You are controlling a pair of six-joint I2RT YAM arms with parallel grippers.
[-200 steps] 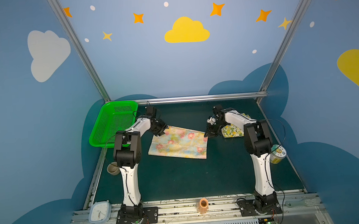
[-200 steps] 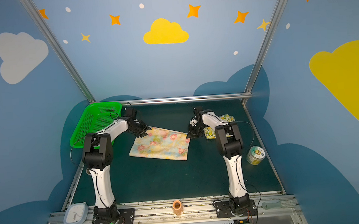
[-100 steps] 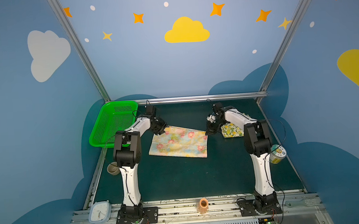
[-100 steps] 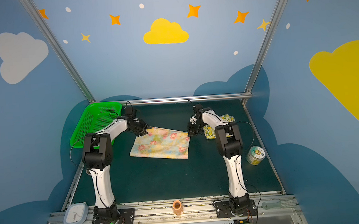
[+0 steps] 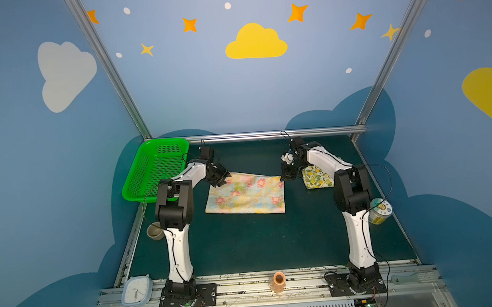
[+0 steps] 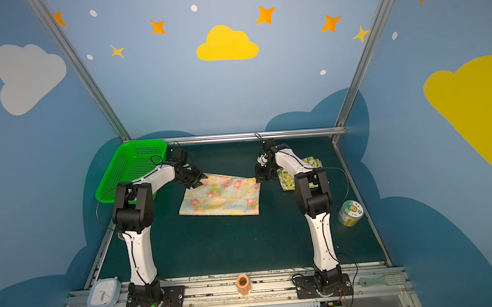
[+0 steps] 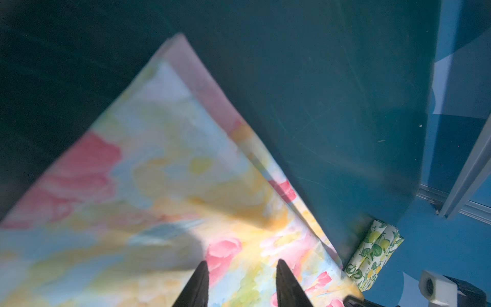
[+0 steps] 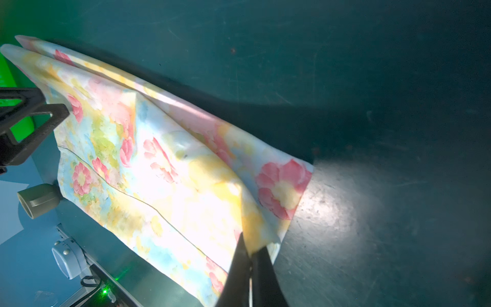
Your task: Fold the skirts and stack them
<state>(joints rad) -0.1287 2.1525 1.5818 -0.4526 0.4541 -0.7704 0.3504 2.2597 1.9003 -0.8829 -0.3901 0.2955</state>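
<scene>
Two far corners of flowered skirt (image 5: 246, 194), right claw (image 5: 285, 177) pinching one, left claw (image 5: 225, 179) spread, open mat (image 5: 245, 243) nearside

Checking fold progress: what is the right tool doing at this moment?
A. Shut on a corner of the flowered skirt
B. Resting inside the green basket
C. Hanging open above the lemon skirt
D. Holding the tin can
A: in the right wrist view, the right tool is pinched shut with a corner of the flowered skirt caught between its tips.
</scene>
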